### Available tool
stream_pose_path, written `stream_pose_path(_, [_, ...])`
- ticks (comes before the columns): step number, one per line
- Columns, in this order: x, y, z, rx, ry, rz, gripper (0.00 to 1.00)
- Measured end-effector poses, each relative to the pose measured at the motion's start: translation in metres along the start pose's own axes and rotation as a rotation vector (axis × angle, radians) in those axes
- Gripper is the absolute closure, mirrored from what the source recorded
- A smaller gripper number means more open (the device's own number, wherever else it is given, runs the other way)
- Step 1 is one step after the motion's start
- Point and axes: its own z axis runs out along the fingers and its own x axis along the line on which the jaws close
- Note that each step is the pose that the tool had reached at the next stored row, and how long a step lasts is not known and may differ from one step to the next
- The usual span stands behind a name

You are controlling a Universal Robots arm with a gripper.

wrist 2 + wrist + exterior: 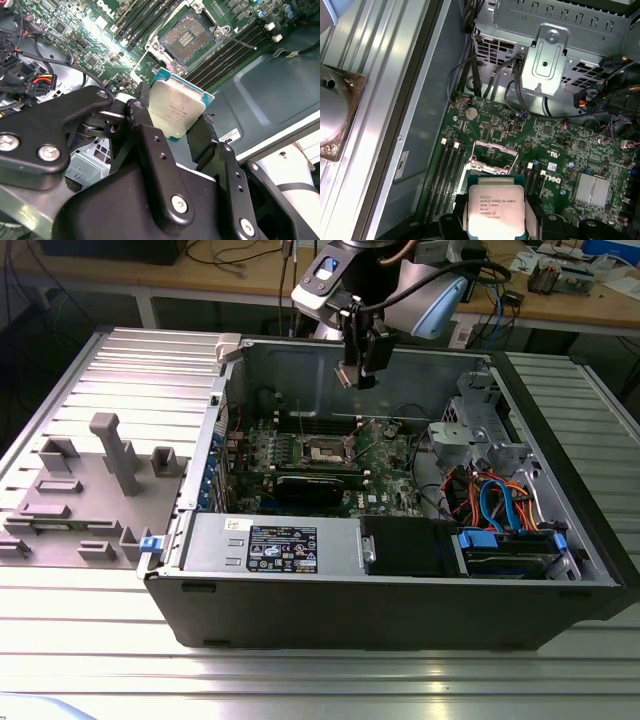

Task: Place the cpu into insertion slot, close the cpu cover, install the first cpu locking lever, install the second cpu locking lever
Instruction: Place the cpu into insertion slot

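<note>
My gripper (357, 378) hangs inside the open computer case, above the motherboard (385, 475). It is shut on the cpu (176, 110), a small square chip with a silver-grey top and a green rim, pinched at two opposite edges by the black fingers (144, 125). The cpu (495, 210) is held off the board, a little short of the insertion slot (492, 154). The slot (187, 34) lies uncovered with its pin field bare. A thin locking lever (242, 43) sticks out beside it. The cpu cover stands open.
Memory slots (449, 167) flank the socket. A black card (315, 485) lies across the board nearer the camera in the exterior view. A metal drive cage (480, 430) and cable bundles (495, 505) fill the case's right side. A grey fixture (100, 480) sits outside, left.
</note>
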Motion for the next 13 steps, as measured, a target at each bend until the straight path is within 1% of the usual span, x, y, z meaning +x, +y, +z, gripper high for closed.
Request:
stream_pose_path(2, [0.0, 0.0, 0.0, -0.0001, -0.0005, 0.006, 0.46])
stream_pose_path(3, [0.0, 0.0, 0.0001, -0.0002, -0.0013, 0.015, 0.46])
stream_pose_path(5, [0.0, 0.0, 0.0002, -0.0005, -0.0037, 0.042, 0.46])
stream_pose_path(9, [0.0, -0.0001, 0.0006, -0.001, -0.01, 0.111, 0.46])
stream_pose_path(13, [0.0, -0.0001, 0.0007, -0.0012, -0.0102, 0.114, 0.46])
